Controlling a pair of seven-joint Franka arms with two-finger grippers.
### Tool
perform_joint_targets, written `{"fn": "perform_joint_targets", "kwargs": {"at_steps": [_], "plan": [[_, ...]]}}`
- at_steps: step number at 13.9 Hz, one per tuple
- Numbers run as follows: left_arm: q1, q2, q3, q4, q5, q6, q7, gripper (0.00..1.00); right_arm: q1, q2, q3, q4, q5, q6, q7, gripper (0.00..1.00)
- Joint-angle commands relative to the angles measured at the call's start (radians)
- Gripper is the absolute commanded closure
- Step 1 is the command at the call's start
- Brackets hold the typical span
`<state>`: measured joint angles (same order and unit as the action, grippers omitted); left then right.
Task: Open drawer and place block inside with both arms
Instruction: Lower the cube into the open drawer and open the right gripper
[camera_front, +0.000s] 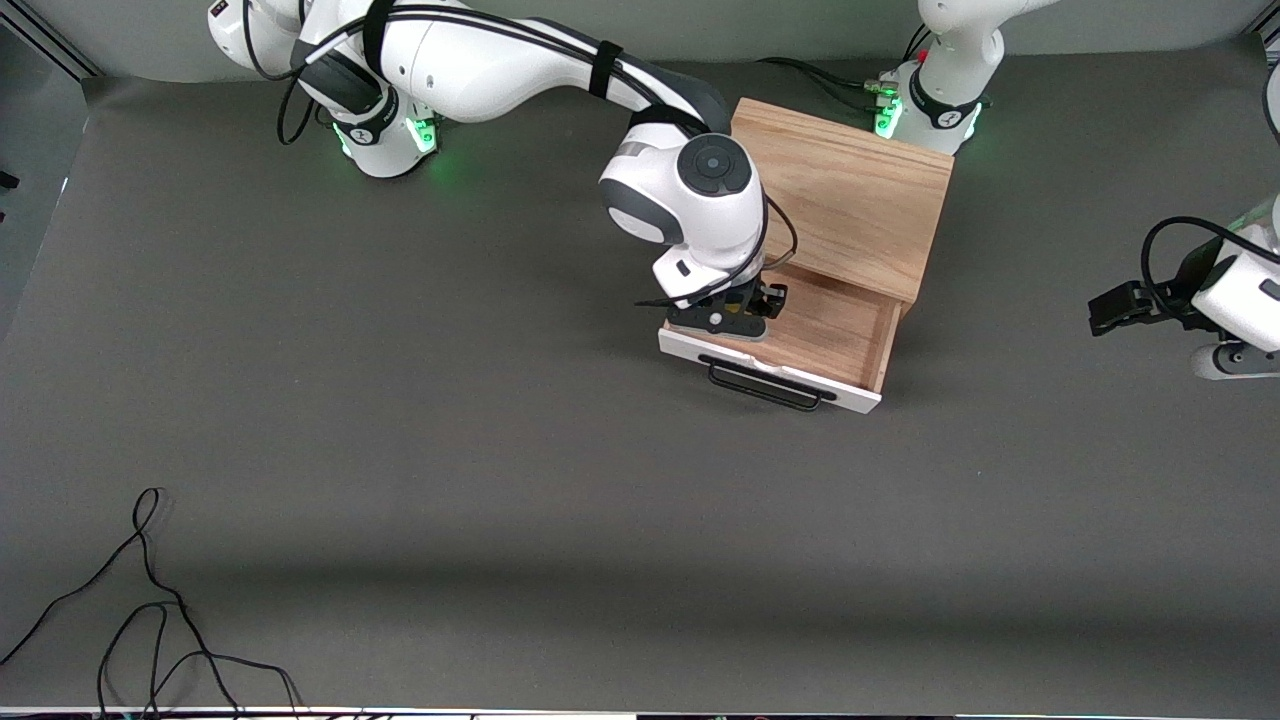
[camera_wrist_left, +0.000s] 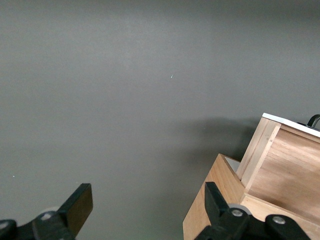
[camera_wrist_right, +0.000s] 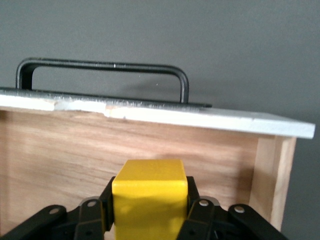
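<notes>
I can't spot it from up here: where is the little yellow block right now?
The block is clamped in the right tool, just over the open drawer, close inside its white front panel.

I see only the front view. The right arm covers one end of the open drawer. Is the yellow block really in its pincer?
Observer: Yes. In the right wrist view the block sits clamped between the fingers of the right pincer, inside the drawer.
Operator: Is the drawer front undamaged?
Observer: No, the top edge of the white panel is chipped below the handle.
Operator: And the left pincer?
Observer: The left pincer is open over bare table, beside the wooden box, holding nothing.
</notes>
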<state>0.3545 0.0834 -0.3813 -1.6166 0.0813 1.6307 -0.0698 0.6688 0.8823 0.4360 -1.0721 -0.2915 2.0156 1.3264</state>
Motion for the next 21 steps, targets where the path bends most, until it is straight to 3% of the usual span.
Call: {"fn": "perform_joint_targets", "kwargs": {"at_steps": [1, 2, 4, 5, 6, 7, 12, 16, 19, 21], "plan": [[-0.002, -0.040, 0.005, -0.026, -0.020, 0.015, 0.028, 0.00, 0.023, 0.017, -0.006, -0.006, -0.049, 0.012, 0.051, 0.59], [-0.041, -0.039, 0.047, -0.020, -0.020, 0.014, 0.028, 0.00, 0.023, 0.018, -0.006, -0.018, -0.052, 0.025, 0.068, 0.59], [-0.231, -0.042, 0.239, -0.012, -0.021, 0.009, 0.030, 0.00, 0.023, 0.018, -0.006, -0.020, -0.052, 0.025, 0.079, 0.52], [-0.291, -0.042, 0.296, -0.008, -0.021, 0.009, 0.033, 0.00, 0.023, 0.017, -0.006, -0.019, -0.052, 0.023, 0.077, 0.41], [-0.319, -0.042, 0.317, -0.008, -0.021, 0.008, 0.035, 0.00, 0.023, 0.017, -0.006, -0.019, -0.057, 0.025, 0.077, 0.13], [-0.322, -0.042, 0.321, -0.008, -0.021, 0.008, 0.035, 0.00, 0.025, 0.017, -0.006, -0.020, -0.081, 0.025, 0.076, 0.00], [-0.365, -0.042, 0.341, 0.006, -0.023, -0.012, 0.054, 0.00, 0.022, -0.005, -0.003, -0.008, -0.103, 0.006, 0.076, 0.00], [-0.400, -0.042, 0.406, 0.012, -0.060, -0.022, 0.100, 0.00, -0.032, -0.106, 0.000, -0.005, -0.091, -0.066, 0.067, 0.00], [-0.399, -0.042, 0.404, 0.018, -0.060, -0.031, 0.094, 0.00, -0.116, -0.206, 0.000, -0.009, -0.019, -0.136, 0.001, 0.00], [-0.397, -0.042, 0.403, 0.020, -0.060, -0.034, 0.093, 0.00, -0.204, -0.288, -0.005, -0.023, 0.085, -0.198, -0.056, 0.00]]}}
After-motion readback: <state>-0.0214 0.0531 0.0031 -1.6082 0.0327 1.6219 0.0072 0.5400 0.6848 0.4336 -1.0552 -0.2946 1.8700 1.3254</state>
